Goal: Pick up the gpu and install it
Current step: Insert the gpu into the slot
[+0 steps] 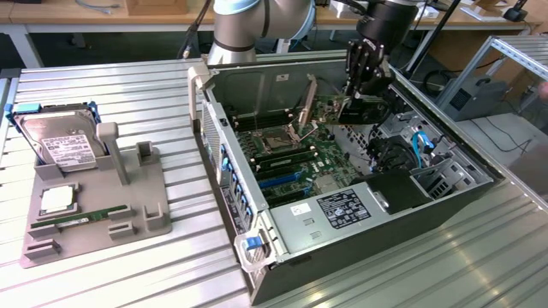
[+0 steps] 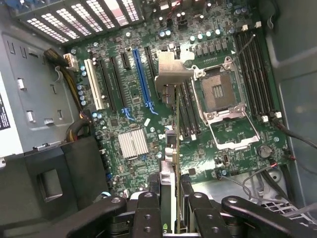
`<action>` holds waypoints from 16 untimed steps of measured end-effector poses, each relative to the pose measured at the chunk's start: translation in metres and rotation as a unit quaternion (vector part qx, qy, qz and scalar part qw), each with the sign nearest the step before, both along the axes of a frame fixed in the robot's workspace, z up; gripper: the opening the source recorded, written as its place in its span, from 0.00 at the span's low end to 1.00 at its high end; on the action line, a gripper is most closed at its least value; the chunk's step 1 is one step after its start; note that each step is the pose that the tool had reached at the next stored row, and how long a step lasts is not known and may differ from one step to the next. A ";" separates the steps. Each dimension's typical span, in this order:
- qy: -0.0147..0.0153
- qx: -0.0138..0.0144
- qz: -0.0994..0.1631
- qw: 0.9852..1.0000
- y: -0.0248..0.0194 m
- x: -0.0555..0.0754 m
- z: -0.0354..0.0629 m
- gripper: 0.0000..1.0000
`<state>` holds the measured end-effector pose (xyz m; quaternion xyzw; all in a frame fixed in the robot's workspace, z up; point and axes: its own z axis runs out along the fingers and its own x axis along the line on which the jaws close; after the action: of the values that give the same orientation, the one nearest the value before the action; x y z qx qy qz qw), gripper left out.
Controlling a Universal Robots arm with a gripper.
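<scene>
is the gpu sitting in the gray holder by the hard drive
No, the gpu is clamped in the jaws over the motherboard, inside the case.

Grey arm (image 1: 235,35), black tool (image 1: 358,96)
Rounded silver-grey joints (image 1: 278,13) at the exterior view's top; the tool's black hinged links carry round screw heads (image 2: 116,201).

Bright, even room light; soft shadows, a few hot spots

The ribbed metal table (image 1: 445,269) carries a pale sheen at the exterior view's right; the computer case (image 1: 256,83) walls shade the motherboard (image 1: 291,147) softly; in the wrist view the gpu (image 2: 171,69) bracket and the heatsink (image 2: 132,143) glare white; the gripper (image 2: 173,201) sits in shadow.
</scene>
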<state>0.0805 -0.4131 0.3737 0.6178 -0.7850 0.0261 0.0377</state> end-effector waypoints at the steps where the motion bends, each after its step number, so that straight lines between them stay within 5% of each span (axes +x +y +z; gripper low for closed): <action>1: 0.000 0.000 0.006 1.000 0.0000 0.000 0.0000 0.27; 11: 0.000 -0.001 0.067 0.998 0.0000 0.000 -0.0002 0.27; 12: 0.000 0.000 0.066 0.998 0.0000 0.000 -0.0002 0.27; 13: -0.001 0.017 0.066 0.998 -0.0002 0.000 -0.0002 0.27; 14: -0.002 0.031 0.066 0.997 -0.0005 0.000 -0.0002 0.27; 15: -0.003 0.038 0.066 0.997 -0.0007 0.000 -0.0002 0.27; 16: -0.003 0.039 0.066 0.997 -0.0006 0.000 -0.0002 0.27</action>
<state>0.0805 -0.4138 0.3735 0.6693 -0.7429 -0.0002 0.0100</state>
